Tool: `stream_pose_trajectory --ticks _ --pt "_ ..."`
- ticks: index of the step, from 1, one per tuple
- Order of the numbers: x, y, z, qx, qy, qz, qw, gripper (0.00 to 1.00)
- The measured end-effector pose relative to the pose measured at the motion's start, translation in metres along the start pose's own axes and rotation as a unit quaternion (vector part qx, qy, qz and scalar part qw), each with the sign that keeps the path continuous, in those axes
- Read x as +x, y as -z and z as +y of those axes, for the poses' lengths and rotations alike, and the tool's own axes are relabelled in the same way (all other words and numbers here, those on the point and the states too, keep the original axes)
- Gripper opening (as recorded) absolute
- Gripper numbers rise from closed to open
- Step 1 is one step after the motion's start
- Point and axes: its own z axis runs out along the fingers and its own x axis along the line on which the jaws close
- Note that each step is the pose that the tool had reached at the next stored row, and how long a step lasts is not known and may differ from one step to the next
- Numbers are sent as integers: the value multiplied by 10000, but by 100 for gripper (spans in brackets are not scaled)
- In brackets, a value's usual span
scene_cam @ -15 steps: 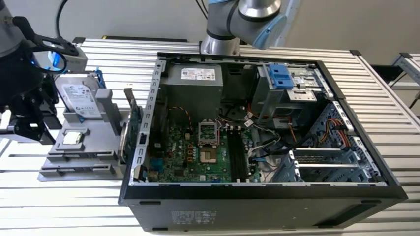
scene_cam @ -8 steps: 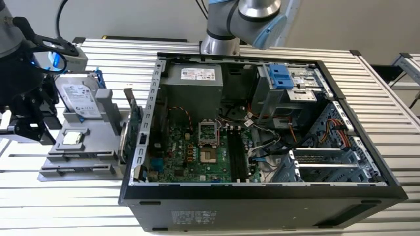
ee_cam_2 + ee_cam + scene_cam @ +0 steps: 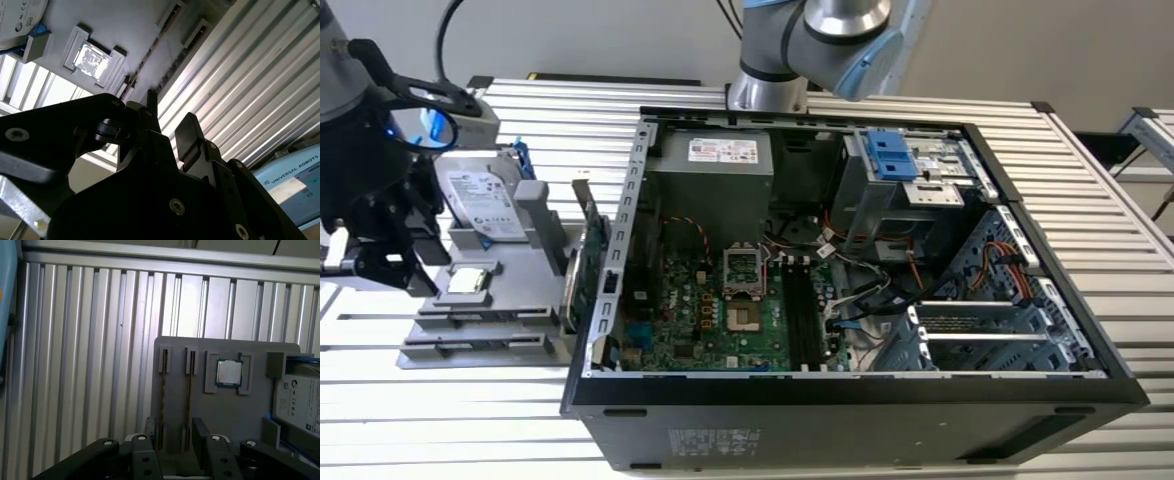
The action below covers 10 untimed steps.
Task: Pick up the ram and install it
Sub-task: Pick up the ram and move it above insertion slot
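Note:
The ram [image 3: 189,390] shows edge-on as a thin dark strip standing in a narrow slot of the grey holder [image 3: 225,415]. A like strip stands in the neighbouring slot [image 3: 163,390]. My gripper [image 3: 175,429] hangs above the holder's near end, open, with nothing between its fingers. In the first wrist view both slots lie between the two black fingers [image 3: 201,432]. In the second wrist view the gripper [image 3: 170,116] also stands open over the holder. In the exterior view the gripper [image 3: 400,265] is at the far left, over the holder [image 3: 494,300].
The holder also carries a processor chip [image 3: 229,372], a silver hard drive [image 3: 483,200] and an upright green card [image 3: 594,255]. The open computer case [image 3: 607,300] lies to the exterior view's right, its mainboard [image 3: 707,310] showing long black memory slots [image 3: 803,310]. Ribbed metal tabletop [image 3: 1067,180] surrounds everything.

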Motion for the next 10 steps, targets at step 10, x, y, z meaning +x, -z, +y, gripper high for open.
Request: stream_pose_trajectory --ticks 10 --pt "-2 -76 -1 40 -83 2 10000 0"
